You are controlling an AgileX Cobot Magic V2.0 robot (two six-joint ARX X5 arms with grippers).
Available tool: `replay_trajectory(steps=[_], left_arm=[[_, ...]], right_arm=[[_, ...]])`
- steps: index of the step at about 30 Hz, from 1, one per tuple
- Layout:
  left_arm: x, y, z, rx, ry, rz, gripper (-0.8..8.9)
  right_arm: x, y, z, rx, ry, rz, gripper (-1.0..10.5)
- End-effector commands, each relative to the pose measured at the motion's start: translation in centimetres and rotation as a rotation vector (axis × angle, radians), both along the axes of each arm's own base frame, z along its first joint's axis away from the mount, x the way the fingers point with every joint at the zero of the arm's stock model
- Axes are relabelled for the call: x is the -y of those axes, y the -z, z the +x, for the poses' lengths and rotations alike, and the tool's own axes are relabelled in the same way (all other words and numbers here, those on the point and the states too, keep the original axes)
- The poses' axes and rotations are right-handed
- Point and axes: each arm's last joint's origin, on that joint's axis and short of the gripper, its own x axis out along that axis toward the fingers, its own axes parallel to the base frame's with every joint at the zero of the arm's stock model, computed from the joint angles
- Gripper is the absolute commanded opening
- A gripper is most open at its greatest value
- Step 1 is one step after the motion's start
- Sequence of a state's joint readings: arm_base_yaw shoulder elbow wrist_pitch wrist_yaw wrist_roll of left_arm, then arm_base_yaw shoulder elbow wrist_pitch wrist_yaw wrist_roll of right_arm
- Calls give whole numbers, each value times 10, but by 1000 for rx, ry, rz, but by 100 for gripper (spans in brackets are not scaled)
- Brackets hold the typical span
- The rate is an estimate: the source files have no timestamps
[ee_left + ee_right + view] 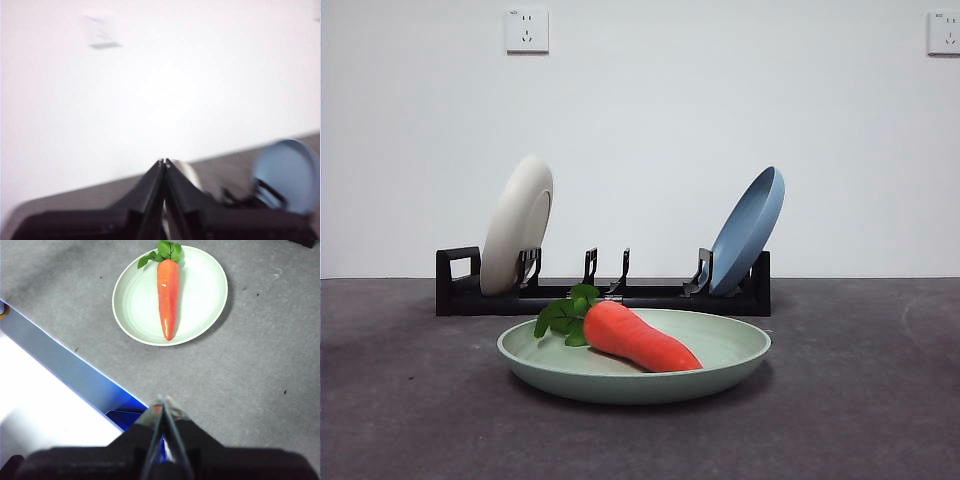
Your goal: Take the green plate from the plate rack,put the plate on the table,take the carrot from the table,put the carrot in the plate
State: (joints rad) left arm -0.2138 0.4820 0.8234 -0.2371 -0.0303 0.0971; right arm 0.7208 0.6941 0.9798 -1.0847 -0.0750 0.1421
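Green plate (740, 352): flat on the worktop (880, 400), just in front of the plate rack (650, 296), toward the near edge. Carrot (638, 338): lying inside the green plate, leaves toward the rack. Rack holds a cream-white plate (517, 224) at its handle end and a blue plate (748, 230) at the other, both leaning. Left tool (164, 162): jaws pressed together, empty, raised. Right tool (164, 401): jaws pressed together, empty, well apart from the plate.
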Motion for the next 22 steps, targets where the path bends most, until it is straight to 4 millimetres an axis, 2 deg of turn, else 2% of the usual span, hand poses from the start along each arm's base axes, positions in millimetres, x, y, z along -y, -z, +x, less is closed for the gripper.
replay_trajectory(steps=[1,7,10,16,22], left_arm=[[-6,36,-1,16,-64,17,-3],[-13,112,-2,-20,-135,11,-3],[-14,143,-1,-57,-141,8,-3],[-14,189,3,-130,-140,-14,-3],[-13,217,6,-207,-139,-66,-3]], right_arm=[[0,1,0,1,-1,-4,1],[0,1,0,1,-1,-4,1],[0,1,0,1,-1,-4,1],[0,1,0,1,-1,-4,1],[0,1,0,1,-1,-4,1]])
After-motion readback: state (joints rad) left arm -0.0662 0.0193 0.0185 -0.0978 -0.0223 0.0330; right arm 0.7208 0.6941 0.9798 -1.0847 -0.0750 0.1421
